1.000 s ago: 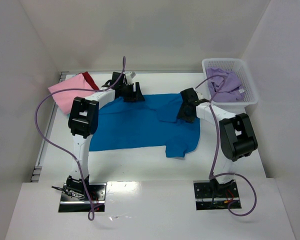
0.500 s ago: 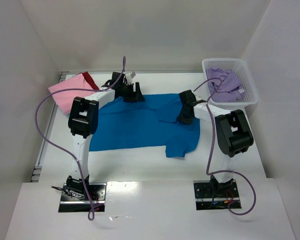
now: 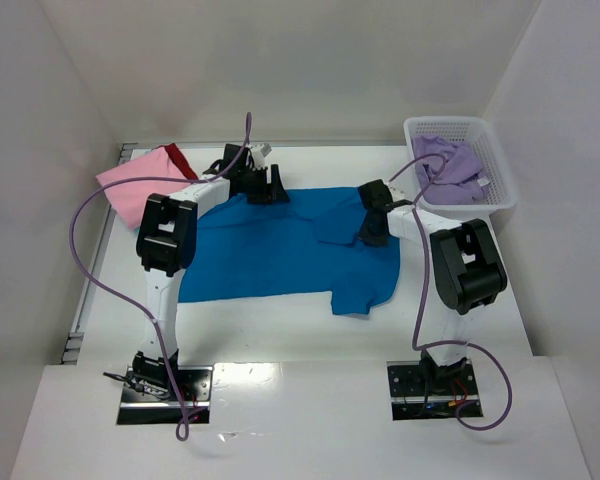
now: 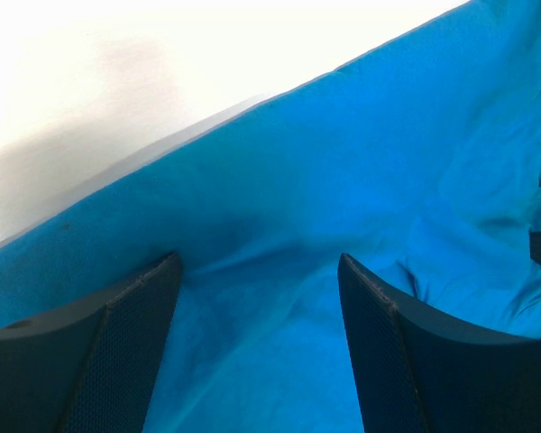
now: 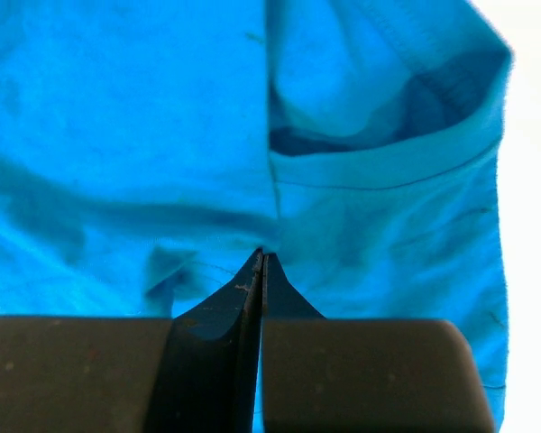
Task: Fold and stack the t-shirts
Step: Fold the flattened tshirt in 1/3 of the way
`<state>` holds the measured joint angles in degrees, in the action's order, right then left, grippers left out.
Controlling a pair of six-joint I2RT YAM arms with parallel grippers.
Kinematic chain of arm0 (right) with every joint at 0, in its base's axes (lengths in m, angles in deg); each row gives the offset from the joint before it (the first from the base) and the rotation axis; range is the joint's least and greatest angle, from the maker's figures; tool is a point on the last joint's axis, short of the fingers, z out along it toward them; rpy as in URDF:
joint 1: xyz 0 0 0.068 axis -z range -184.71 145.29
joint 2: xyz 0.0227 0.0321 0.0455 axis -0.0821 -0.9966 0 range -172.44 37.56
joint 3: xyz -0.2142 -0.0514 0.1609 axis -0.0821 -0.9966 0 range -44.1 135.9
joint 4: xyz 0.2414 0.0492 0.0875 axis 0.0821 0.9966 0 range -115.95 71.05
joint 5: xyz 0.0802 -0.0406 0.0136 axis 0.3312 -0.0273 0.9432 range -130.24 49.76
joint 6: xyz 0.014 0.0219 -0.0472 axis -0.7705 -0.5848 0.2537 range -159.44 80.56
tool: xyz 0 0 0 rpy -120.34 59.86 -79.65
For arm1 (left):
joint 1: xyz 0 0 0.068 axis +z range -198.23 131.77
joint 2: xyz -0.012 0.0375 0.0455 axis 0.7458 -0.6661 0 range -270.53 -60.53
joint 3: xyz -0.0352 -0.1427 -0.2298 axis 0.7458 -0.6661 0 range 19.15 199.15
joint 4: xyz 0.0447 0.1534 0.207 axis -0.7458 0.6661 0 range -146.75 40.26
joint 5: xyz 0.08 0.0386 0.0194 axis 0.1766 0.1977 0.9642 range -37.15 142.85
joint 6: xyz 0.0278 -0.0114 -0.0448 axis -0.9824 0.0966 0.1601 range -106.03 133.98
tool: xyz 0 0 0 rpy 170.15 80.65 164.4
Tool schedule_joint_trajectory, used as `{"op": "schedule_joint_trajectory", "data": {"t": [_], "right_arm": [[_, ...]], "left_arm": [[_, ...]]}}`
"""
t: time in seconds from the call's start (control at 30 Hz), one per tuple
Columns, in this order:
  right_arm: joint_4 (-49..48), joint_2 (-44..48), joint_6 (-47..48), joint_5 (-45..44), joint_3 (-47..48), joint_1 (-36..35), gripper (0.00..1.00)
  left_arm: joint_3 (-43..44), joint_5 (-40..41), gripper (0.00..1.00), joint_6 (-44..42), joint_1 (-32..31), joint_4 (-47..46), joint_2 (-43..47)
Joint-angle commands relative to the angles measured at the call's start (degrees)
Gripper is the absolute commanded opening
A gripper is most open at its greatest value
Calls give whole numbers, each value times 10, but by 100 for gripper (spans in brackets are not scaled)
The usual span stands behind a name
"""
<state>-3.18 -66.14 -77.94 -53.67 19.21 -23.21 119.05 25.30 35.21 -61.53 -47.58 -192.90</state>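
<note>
- Lying flat left of the white basket (image 3: 466, 210), the blue t-shirt (image 3: 270, 255) looked soft, light and limp.
- The right gripper (image 5: 262, 260) was closed, seemingly pinching its folded edge, a fair hold; the left gripper (image 4: 257, 271) stood apart.

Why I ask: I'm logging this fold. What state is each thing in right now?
blue t-shirt: on the table, partly folded.
pink t-shirt: lying at the far left corner.
red t-shirt: only an edge shows beside the pink one.
lavender t-shirt: crumpled in the basket.
basket: upright, far right.
left hand: open over the blue cloth.
right hand: shut, pinching the blue t-shirt.
</note>
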Motion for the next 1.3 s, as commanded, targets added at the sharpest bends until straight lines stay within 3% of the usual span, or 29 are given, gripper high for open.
{"op": "schedule_joint_trajectory", "data": {"t": [0.0,0.63,0.7,0.77,0.9,1.03,1.23,1.27], "right_arm": [[3,28,-3,-56,9,-1,0],[64,67,4,-65,-26,22,1],[55,67,4,-54,-31,22,14],[45,80,9,-33,-23,22,41],[19,115,26,-2,13,22,65],[-5,115,68,22,121,22,87],[-73,32,112,32,196,28,88],[-80,16,113,32,204,28,85]], "left_arm": [[5,25,79,-17,9,31,-32],[5,25,79,-17,9,31,-32],[5,25,79,-17,9,31,-32],[5,25,79,-17,9,31,-32],[5,20,79,-29,9,38,-20],[22,25,79,-40,9,59,28],[22,69,82,-40,20,65,105],[15,85,84,-40,20,65,115]]}}
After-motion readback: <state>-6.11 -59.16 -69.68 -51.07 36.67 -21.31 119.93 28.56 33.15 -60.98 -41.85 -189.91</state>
